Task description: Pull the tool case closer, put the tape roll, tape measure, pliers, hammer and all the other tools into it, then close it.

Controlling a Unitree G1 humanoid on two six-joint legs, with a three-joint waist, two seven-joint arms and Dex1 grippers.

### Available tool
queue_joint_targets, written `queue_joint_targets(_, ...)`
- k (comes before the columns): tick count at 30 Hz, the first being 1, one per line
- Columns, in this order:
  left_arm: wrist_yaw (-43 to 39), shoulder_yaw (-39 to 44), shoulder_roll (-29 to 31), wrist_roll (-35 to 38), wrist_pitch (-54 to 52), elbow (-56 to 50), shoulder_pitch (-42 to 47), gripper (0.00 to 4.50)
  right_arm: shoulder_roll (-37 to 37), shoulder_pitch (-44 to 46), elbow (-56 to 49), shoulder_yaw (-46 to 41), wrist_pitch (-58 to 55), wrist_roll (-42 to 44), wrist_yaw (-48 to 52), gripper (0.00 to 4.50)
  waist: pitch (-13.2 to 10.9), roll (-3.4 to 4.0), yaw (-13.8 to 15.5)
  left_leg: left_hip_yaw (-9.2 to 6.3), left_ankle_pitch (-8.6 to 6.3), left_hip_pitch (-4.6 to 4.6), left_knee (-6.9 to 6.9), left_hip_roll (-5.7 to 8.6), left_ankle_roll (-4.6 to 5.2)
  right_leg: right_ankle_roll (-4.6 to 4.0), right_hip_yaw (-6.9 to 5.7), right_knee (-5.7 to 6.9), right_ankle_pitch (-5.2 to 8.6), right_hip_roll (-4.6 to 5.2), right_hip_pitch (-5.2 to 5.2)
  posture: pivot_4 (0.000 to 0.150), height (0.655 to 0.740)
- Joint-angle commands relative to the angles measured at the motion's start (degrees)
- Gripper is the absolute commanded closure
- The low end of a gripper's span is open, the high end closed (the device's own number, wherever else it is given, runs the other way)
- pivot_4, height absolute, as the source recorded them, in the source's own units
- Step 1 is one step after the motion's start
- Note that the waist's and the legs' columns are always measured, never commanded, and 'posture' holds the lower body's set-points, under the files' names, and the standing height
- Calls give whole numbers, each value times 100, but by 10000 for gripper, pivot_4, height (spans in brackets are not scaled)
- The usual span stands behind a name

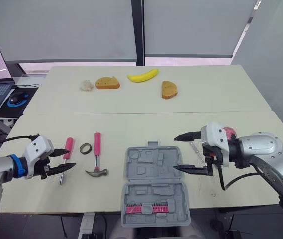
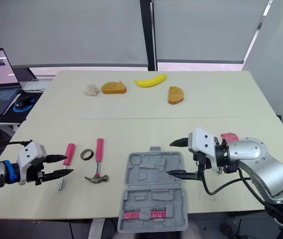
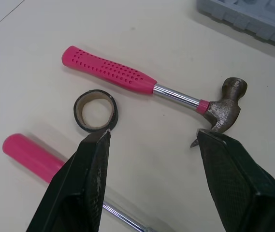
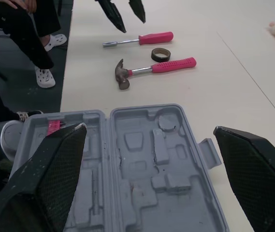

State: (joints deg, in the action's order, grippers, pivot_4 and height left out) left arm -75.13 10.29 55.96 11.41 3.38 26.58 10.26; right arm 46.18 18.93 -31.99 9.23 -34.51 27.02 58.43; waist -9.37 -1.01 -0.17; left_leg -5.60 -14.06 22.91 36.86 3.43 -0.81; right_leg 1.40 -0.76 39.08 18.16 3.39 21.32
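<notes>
Grey plastic case (image 1: 151, 191) lies open at the near edge of the counter (image 1: 131, 107), both halves flat, with a pink row of bits (image 1: 146, 209) seated in the nearer half. We record the right tool (image 1: 174, 153) with its fingers spread wide and holding nothing, positioned at the right side of the case's farther half. The hammer (image 1: 97, 158), tape roll (image 1: 85, 148) and screwdriver (image 1: 67, 148) lie on the counter left of the case, the roll between the two pink handles. The left tool (image 1: 71, 158) is parted and empty at the screwdriver's shaft; we cannot confirm contact. A banana (image 1: 142, 75) rests on the far side.
</notes>
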Motion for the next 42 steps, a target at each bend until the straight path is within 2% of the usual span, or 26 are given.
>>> queue_joint_targets(1,-155,-332,69,-311,353,629,525,14853,-101,126,-205,220,-26,-235,-237,0,0,0,-7,0,0,1,0,0,0,1,0,0,0,-2,1,1500,7400)
queue_joint_targets(10,-48,-1144,-318,-1070,1006,2375,1843,14853,-510,305,-273,644,-192,-437,-582,0,0,-1,-43,-1,1,3,6,-1,0,4,6,8,-2,-19,3,1500,7400)
queue_joint_targets(14,161,-1300,-527,-1281,1146,2867,2108,14853,-553,283,-282,676,-202,-450,-612,0,1,-3,-77,-4,1,2,9,-2,0,4,6,17,-2,-21,3,1500,7400)
queue_joint_targets(27,491,-1662,-795,-1759,1208,3311,2502,14853,-553,150,-353,738,-195,-476,-615,0,1,-5,-149,-6,1,2,12,-1,-1,4,7,38,-1,-22,10,1500,7400)
queue_joint_targets(31,623,-1708,-790,-1847,1181,3365,2505,23602,-568,129,-375,726,-213,-485,-623,0,1,-5,-151,-7,1,1,12,-1,-1,4,6,42,-1,-22,10,1500,7400)
queue_joint_targets(37,852,-1698,-755,-1930,1135,3440,2539,43766,-574,108,-403,713,-241,-488,-625,0,1,-5,-151,-8,3,-3,13,-2,-1,4,6,52,-1,-23,10,1500,7400)
queue_joint_targets(42,831,-1632,-671,-1866,1018,3421,2560,44438,-563,85,-429,708,-250,-479,-617,0,1,-5,-152,-9,4,-3,15,-2,-3,4,6,57,-1,-23,11,1500,7400)
